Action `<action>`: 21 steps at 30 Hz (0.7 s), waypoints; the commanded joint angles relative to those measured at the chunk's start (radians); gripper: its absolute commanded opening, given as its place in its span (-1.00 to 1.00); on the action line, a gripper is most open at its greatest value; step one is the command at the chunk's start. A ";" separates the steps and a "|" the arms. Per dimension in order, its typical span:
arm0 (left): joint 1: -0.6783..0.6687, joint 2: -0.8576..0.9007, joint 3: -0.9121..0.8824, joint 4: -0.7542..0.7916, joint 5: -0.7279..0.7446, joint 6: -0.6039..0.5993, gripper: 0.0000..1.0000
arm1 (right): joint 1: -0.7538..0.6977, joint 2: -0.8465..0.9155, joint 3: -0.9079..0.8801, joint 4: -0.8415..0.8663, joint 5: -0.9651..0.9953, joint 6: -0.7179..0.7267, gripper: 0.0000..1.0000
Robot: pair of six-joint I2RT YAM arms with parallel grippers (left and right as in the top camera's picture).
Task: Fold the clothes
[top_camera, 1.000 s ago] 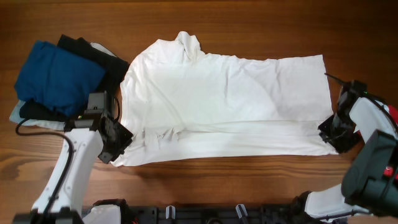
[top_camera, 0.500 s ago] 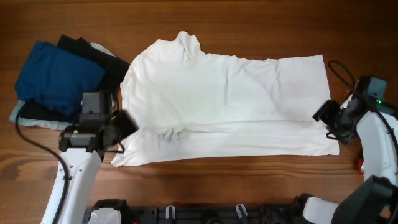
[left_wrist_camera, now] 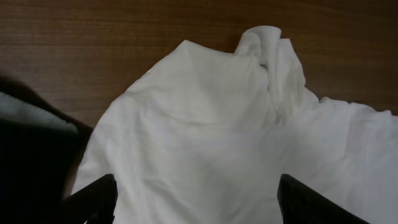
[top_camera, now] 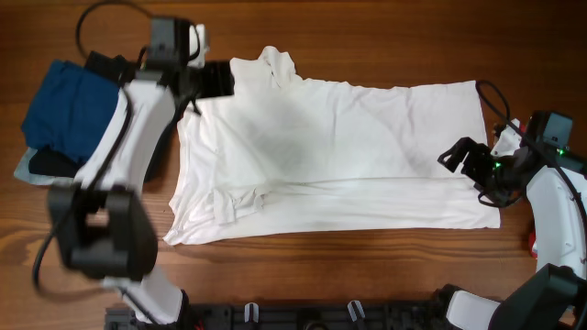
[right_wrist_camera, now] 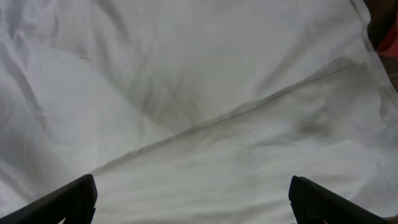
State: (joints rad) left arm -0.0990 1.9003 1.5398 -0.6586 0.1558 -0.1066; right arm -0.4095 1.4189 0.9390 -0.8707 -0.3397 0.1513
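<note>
A large white T-shirt (top_camera: 330,151) lies flat across the table with its near long edge folded up over itself; no print shows. A bunched sleeve (top_camera: 275,64) sticks out at its far edge. My left gripper (top_camera: 218,81) hovers open over the shirt's far left corner, next to that sleeve (left_wrist_camera: 267,50), with only white fabric (left_wrist_camera: 199,143) between its fingers (left_wrist_camera: 93,199). My right gripper (top_camera: 459,154) is open over the shirt's right end, above the fold line (right_wrist_camera: 205,124). More clothes sit stacked at the far left: a blue garment (top_camera: 73,115) on black ones (top_camera: 105,64).
Bare wooden table (top_camera: 367,27) runs along the far side and along the near edge (top_camera: 348,257). A small red object (top_camera: 535,240) lies at the right edge beside my right arm. A black cable (top_camera: 110,14) loops above my left arm.
Both grippers opened and let go of the shirt's near edge. My left arm swung from the near left corner up to the far left corner. My right gripper moved slightly inward over the right end.
</note>
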 commanded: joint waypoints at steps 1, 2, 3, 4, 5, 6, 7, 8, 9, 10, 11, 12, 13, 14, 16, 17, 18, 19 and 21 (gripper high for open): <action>0.003 0.207 0.189 0.024 0.008 0.048 0.64 | 0.002 -0.014 -0.001 0.004 -0.025 -0.020 0.99; 0.003 0.237 0.207 0.041 0.008 0.048 0.64 | 0.003 -0.014 -0.001 0.005 -0.025 -0.020 0.99; 0.003 0.276 0.216 0.074 0.007 0.051 0.64 | 0.005 -0.014 -0.001 0.006 -0.025 -0.020 0.99; 0.003 0.299 0.216 0.103 0.005 0.051 0.63 | 0.006 -0.014 -0.001 0.006 -0.025 -0.019 0.99; 0.003 0.322 0.216 0.127 -0.009 0.051 0.63 | 0.009 -0.014 -0.001 0.006 -0.026 -0.019 0.99; 0.003 0.348 0.216 0.158 -0.042 0.051 0.62 | 0.013 -0.014 -0.001 0.006 -0.026 -0.019 0.99; 0.003 0.372 0.216 0.188 -0.070 0.051 0.62 | 0.018 -0.014 -0.001 0.008 -0.025 -0.019 0.99; 0.003 0.395 0.216 0.214 -0.098 0.051 0.62 | 0.023 -0.014 -0.001 0.010 -0.025 -0.019 0.99; 0.003 0.408 0.216 0.230 -0.106 0.052 0.63 | 0.026 -0.014 -0.001 0.011 -0.025 -0.019 0.99; 0.003 0.427 0.216 0.251 -0.108 0.052 0.64 | 0.030 -0.014 -0.001 0.011 -0.025 -0.019 0.99; 0.003 0.440 0.216 0.264 -0.108 0.052 0.65 | 0.033 -0.014 -0.001 0.014 -0.025 -0.019 0.99; 0.002 0.458 0.216 0.280 -0.108 0.055 0.66 | 0.037 -0.014 -0.001 0.019 -0.025 -0.020 0.99; 0.002 0.469 0.216 0.288 -0.108 0.055 0.68 | 0.040 -0.014 -0.001 0.023 -0.025 -0.020 0.99; 0.002 0.476 0.216 0.289 -0.103 0.055 0.68 | 0.040 -0.014 -0.001 0.025 -0.025 -0.020 0.99; -0.006 0.496 0.216 0.271 -0.085 0.055 0.66 | 0.040 -0.014 -0.001 0.025 -0.025 -0.020 0.99; -0.016 0.504 0.216 0.244 -0.085 0.056 0.65 | 0.040 -0.014 -0.001 0.026 -0.024 -0.020 0.99; -0.022 0.513 0.215 0.227 -0.085 0.060 0.62 | 0.040 -0.014 -0.001 0.029 -0.024 -0.020 0.99; -0.032 0.517 0.215 0.197 -0.085 0.067 0.59 | 0.040 -0.014 -0.001 0.031 -0.024 -0.020 0.99; -0.048 0.518 0.214 0.157 -0.085 0.077 0.55 | 0.040 -0.014 -0.001 0.034 -0.024 -0.019 0.99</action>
State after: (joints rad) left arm -0.1085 2.3524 1.7660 -0.4297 0.0563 -0.0517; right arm -0.3752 1.4189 0.9390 -0.8444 -0.3435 0.1513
